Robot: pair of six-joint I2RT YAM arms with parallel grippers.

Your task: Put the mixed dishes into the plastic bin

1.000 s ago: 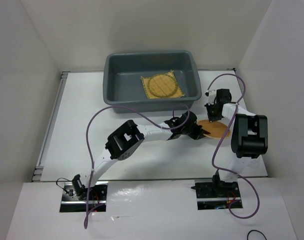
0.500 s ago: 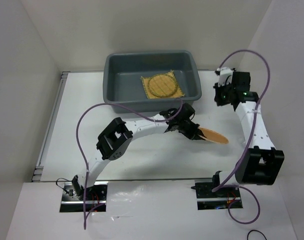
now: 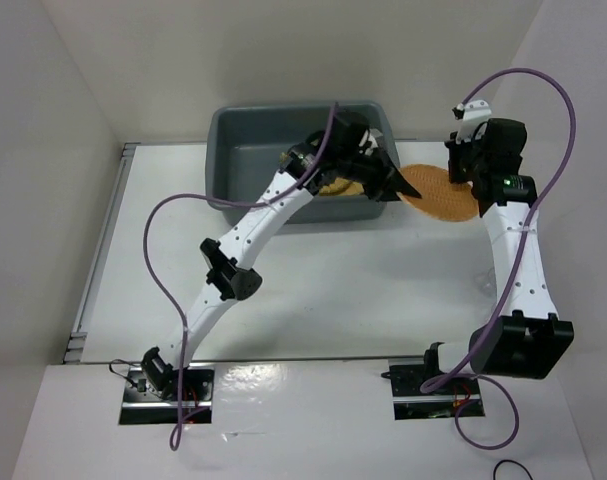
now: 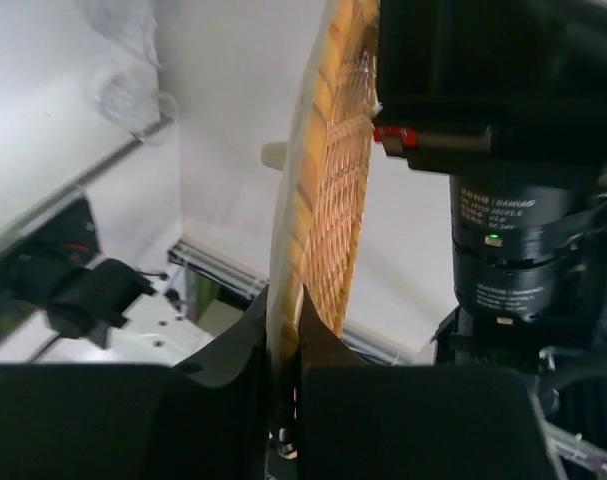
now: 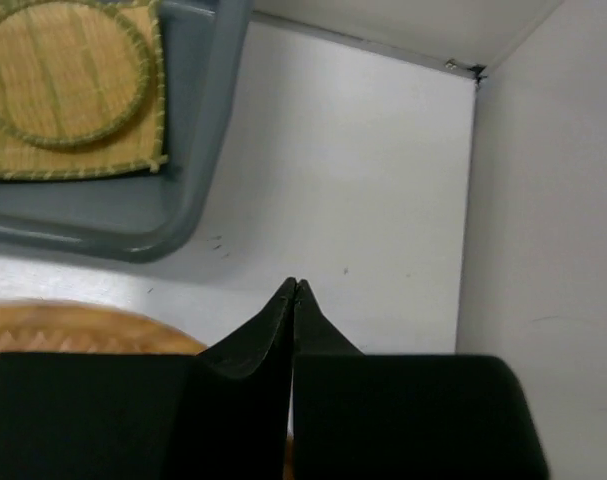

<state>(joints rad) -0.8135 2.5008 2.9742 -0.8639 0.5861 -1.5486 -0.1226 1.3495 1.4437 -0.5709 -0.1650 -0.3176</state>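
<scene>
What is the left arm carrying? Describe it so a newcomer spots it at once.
Find the grey plastic bin at the far side of the table. Just past its right end, the left gripper pinches a round woven disc by its edge. It is orange; the other disc, lying on the square mat inside the bin, is yellow.

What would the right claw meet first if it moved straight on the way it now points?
Probably the far wall, behind the table; the shut right claw has nothing else ahead, though depth is unclear.
</scene>
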